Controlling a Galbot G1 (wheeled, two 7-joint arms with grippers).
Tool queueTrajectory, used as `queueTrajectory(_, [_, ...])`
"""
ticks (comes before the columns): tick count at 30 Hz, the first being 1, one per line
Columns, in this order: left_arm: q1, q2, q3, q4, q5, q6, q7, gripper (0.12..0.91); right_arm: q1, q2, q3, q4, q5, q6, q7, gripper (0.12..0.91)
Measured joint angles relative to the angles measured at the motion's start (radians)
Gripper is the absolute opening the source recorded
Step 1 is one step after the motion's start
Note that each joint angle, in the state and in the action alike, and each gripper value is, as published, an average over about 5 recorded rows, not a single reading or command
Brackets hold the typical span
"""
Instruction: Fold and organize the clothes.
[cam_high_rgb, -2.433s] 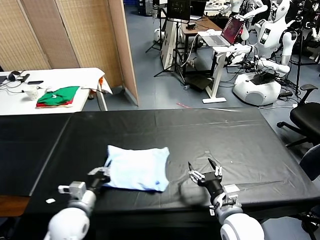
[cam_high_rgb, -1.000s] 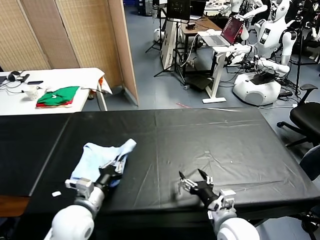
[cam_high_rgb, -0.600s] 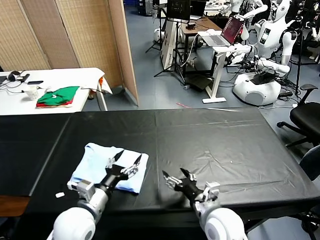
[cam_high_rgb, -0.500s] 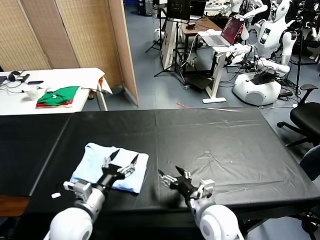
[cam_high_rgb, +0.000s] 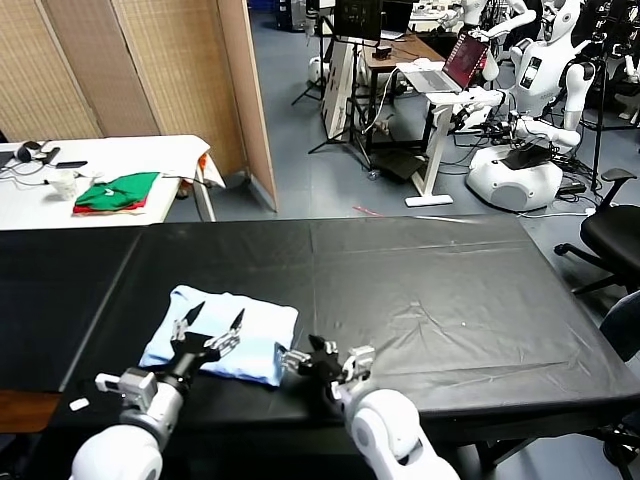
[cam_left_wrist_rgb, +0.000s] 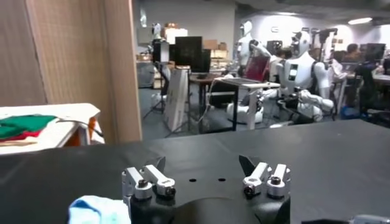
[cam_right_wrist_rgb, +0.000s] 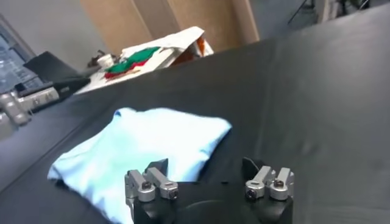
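Moved: the left gripper had risen and the right one had come down and in toward the shirt since a moment earlier.
Shirt: the blue T-shirt lay folded on the black table, near its front edge (lettering hidden).
Left gripper: spread wide, holding nothing, over the shirt.
Right gripper: fingers apart, empty, just beside the shirt.
Left wrist view: only a shirt corner showed.
Right wrist view: almost the whole shirt showed.

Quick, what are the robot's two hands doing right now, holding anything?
Left gripper: open, holding nothing, over the near edge of the blue T-shirt.
Right gripper: open, empty, just beside the shirt.
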Motion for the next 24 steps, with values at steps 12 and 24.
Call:
queueTrajectory(12, [0.016,-0.008,-0.041,0.009,0.011,-0.005,0.001,0.907,-0.026,-0.015,0.023,0.033,-0.037,-0.041,-0.007,0.182])
queueTrajectory(24, [0.01,0.004,-0.048,0.034,0.001,-0.004,0.001,0.907,-0.065,-0.14,0.186,0.15,-0.138,-0.144,-0.09,0.156])
